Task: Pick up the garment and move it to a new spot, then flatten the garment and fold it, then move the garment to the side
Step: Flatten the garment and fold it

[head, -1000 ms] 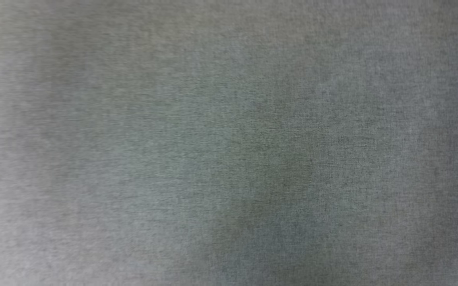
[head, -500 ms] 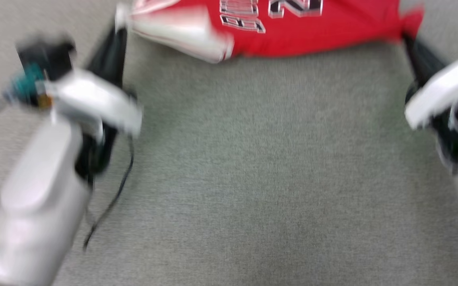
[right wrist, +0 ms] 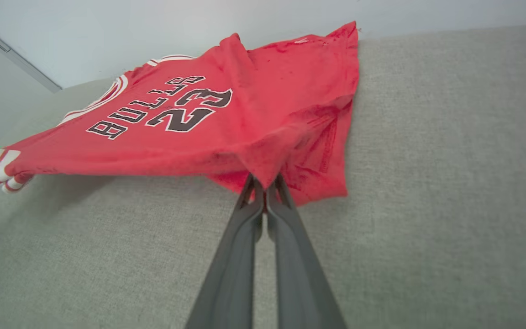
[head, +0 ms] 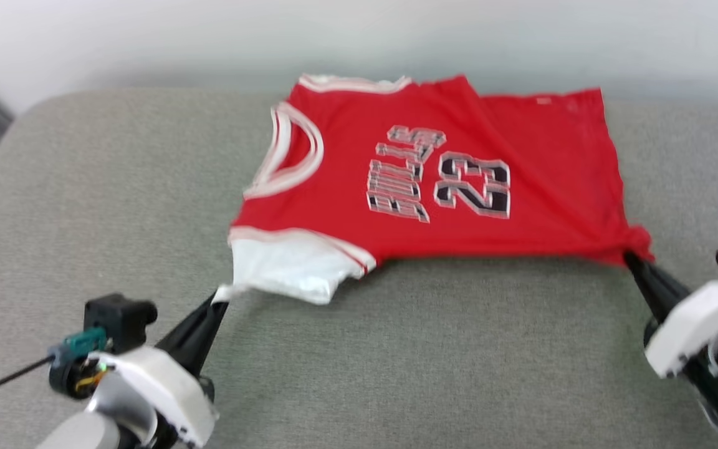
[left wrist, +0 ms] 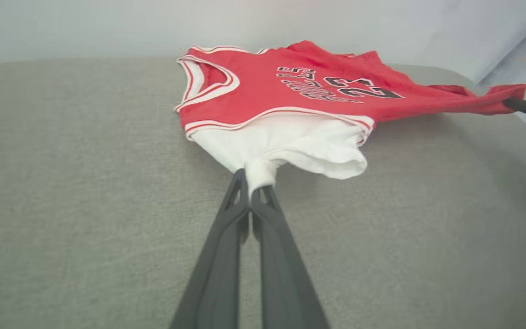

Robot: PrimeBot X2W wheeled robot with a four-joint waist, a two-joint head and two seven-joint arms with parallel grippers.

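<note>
The garment lies spread face up on a grey padded surface, from the centre of the head view out toward 12 o'clock, with a pale wall behind it. Its collar points to 9 o'clock and its hem to 3 o'clock, so the lettering "BULLS" and "23" reads sideways.

The left end effector comes in from 8 o'clock. Its dark fingers are pressed together on a pinch of the white sleeve, and the left wrist view shows a small tuft of white cloth squeezed between the tips.

The right end effector reaches in from 4 o'clock, clamped on the near hem corner. In the right wrist view the red cloth bunches into a point at the closed tips.

The near edge stretches in a fairly straight line between the two grips. In the right wrist view this edge is raised off the surface, with shadow under it. The far half rests on the surface, and a soft ridge runs across the red cloth near the hem, toward 1 o'clock.
</note>
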